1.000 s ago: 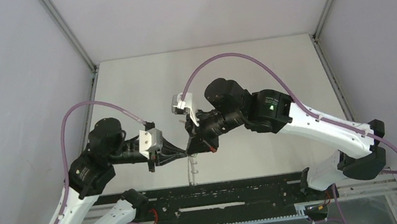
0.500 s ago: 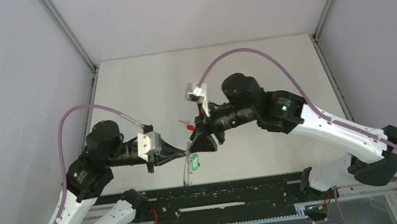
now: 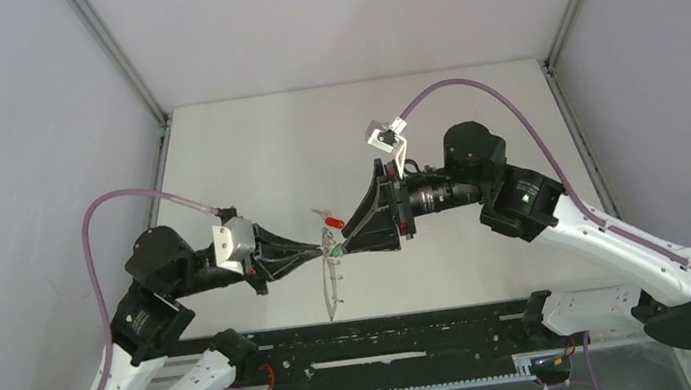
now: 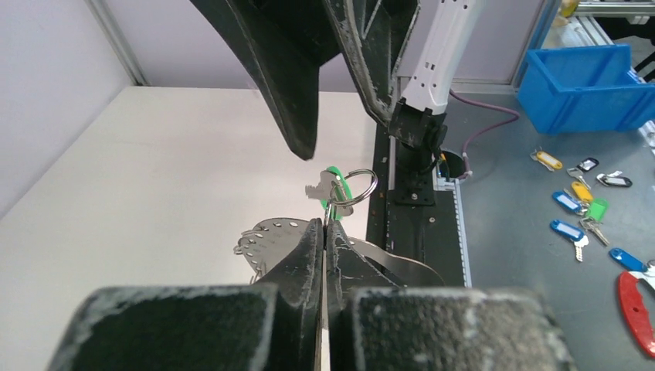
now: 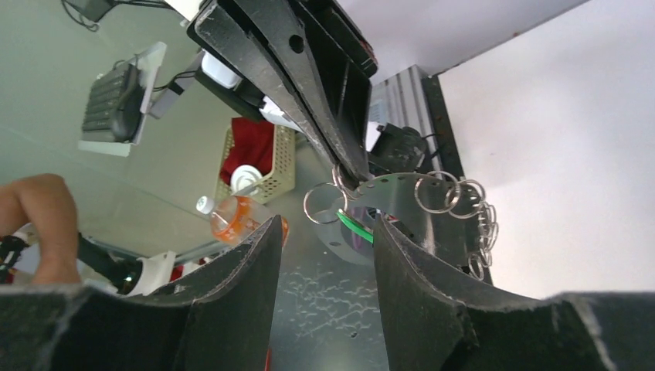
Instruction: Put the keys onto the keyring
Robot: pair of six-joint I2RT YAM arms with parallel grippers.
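Flat grey plate-like keyring (image 4: 272, 227): light, rigid; best held at stiff metal ring (image 4: 375, 185), where left fingers (image 4: 307, 247) clench; right fingers (image 5: 239, 294) released.

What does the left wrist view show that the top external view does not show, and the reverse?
Only the left wrist view: the small metal ring seen clearly as a loop at the fingertips, and, beyond the table edge, a blue bin and loose coloured key tags.

Only the top external view: the red key, apart from both pairs of fingers, and the two arms in full.

Both views: the left fingers shut on the keyring, the green key right at their tips, and the right fingers open close by.
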